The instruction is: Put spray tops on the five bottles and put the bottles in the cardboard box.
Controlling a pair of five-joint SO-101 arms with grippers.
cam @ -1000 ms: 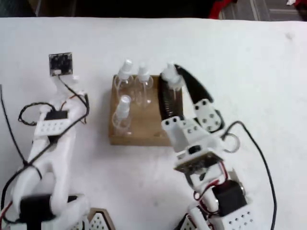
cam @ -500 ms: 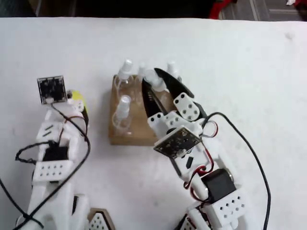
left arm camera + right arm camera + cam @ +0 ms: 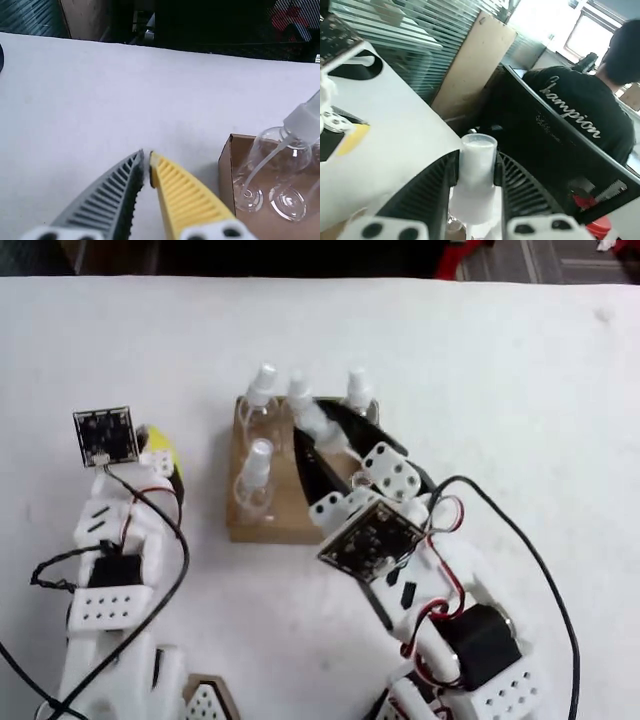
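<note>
The cardboard box (image 3: 285,510) lies mid-table with clear bottles standing in it, each with a white spray top: two at its far left (image 3: 262,400), one at the far right (image 3: 358,392) and one nearer (image 3: 255,478). Over the middle of the box, my right gripper (image 3: 316,424) is shut on the spray top (image 3: 477,165) of another bottle (image 3: 313,422). My left gripper (image 3: 146,161) is shut and holds nothing. It hovers low over the bare table left of the box (image 3: 227,165).
The left arm's body (image 3: 110,560) and its black cables take up the table's near left. The right arm (image 3: 430,590) with its cable loop fills the near right. White table stretches beyond the box and to the far right.
My right gripper has carried its bottle leftward from the box's right side to over its middle. The left arm has drawn back toward the near edge.
</note>
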